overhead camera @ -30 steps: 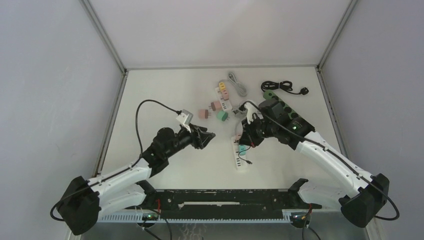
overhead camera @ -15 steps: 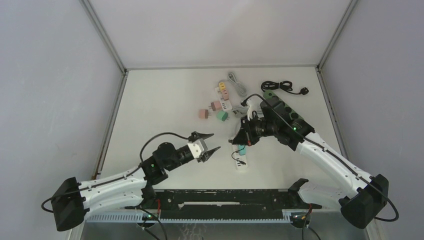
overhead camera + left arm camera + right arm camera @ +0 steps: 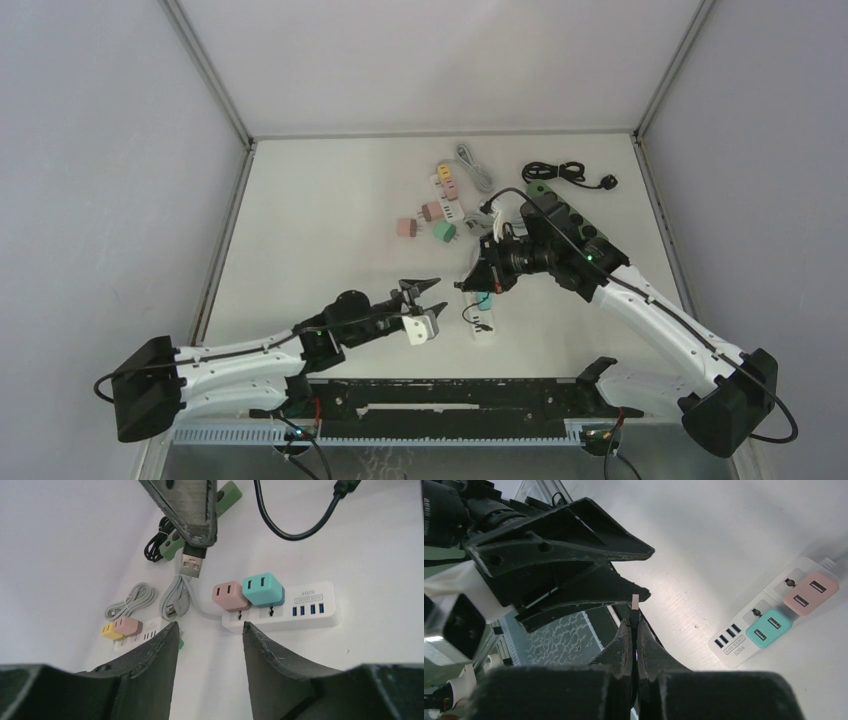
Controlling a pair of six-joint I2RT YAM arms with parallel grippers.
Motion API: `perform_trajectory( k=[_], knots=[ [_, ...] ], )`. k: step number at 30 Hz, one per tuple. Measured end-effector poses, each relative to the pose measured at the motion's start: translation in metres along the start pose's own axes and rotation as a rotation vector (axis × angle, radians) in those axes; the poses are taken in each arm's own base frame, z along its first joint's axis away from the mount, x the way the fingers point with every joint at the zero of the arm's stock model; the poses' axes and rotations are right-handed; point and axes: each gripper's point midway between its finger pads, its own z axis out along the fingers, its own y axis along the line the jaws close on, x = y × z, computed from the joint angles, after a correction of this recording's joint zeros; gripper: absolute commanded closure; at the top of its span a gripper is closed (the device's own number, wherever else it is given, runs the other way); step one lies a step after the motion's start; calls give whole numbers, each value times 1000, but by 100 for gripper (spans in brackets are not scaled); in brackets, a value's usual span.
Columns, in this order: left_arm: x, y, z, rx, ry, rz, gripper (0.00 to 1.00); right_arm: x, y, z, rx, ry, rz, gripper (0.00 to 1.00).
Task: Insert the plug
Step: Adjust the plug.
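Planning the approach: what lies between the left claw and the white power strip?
Only bare table, from left claw to white power strip, in the left wrist view.

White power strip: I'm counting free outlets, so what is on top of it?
A pink adapter and a teal adapter sit on the white power strip; four blue USB ports are empty. The adapters hide their prongs.

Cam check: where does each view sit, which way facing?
Top external: above and behind the bases, looking down at the white table; both arms whole.
Left wrist: looks between open fingers of the left gripper at the white power strip.
Right wrist: looks along the shut right gripper, holding a silver USB plug, toward the left gripper.
Shared: both wrist views show strip and plug.
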Motion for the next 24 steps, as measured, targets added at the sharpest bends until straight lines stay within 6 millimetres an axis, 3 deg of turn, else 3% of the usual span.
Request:
perform_trajectory(
  k=[6, 14, 24],
  knots=[
    [7, -2, 6, 3, 36, 67, 48, 1, 5, 2, -17, 5, 7, 100],
    [-14, 12, 12, -39, -20, 105, 50, 5, 10, 8, -39, 30, 5, 100],
    [-21, 10, 14, -13, -47, 107, 64, 8, 13, 11, -49, 43, -6, 100]
  ],
)
